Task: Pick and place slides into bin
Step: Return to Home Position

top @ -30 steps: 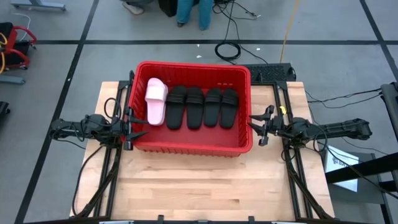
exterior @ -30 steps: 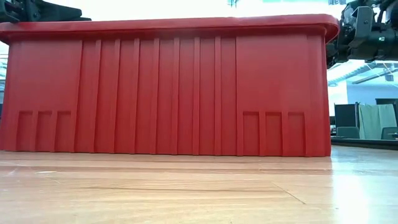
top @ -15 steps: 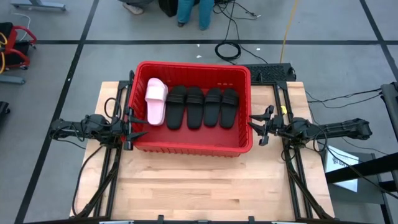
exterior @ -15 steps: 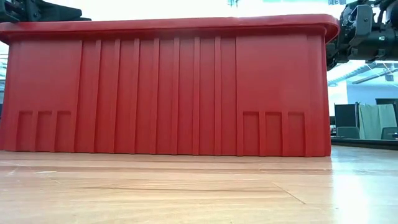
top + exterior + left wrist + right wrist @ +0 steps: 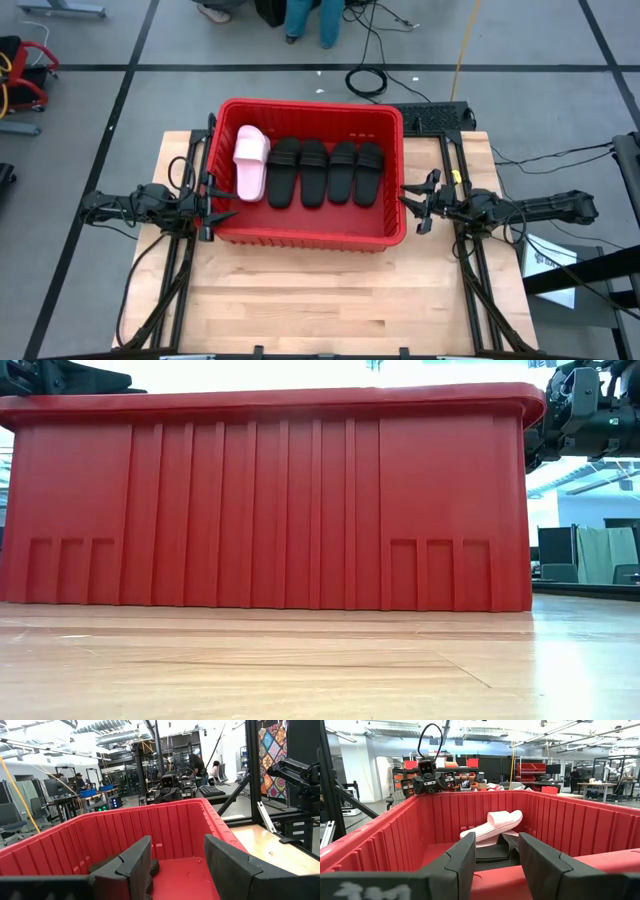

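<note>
The red bin (image 5: 310,236) stands on the far half of the wooden table and fills the low view (image 5: 270,500). Inside it lie several black slides side by side (image 5: 313,172), soles down on the bin's floor. At their left a pink slide (image 5: 250,160) lies slanted, raised at one end (image 5: 495,824). My left gripper (image 5: 220,200) hovers open at the bin's left wall, its fingers level and pointing over the rim (image 5: 177,865). My right gripper (image 5: 411,205) hovers open at the bin's right wall, pointing in over that rim (image 5: 495,865). Nothing is between either pair of fingers.
Bare wooden tabletop (image 5: 330,300) stretches from the bin to the near edge. Black cables (image 5: 370,80) lie on the floor beyond the table, where a person's legs (image 5: 310,20) stand. People and workshop racks show far off in the wrist views.
</note>
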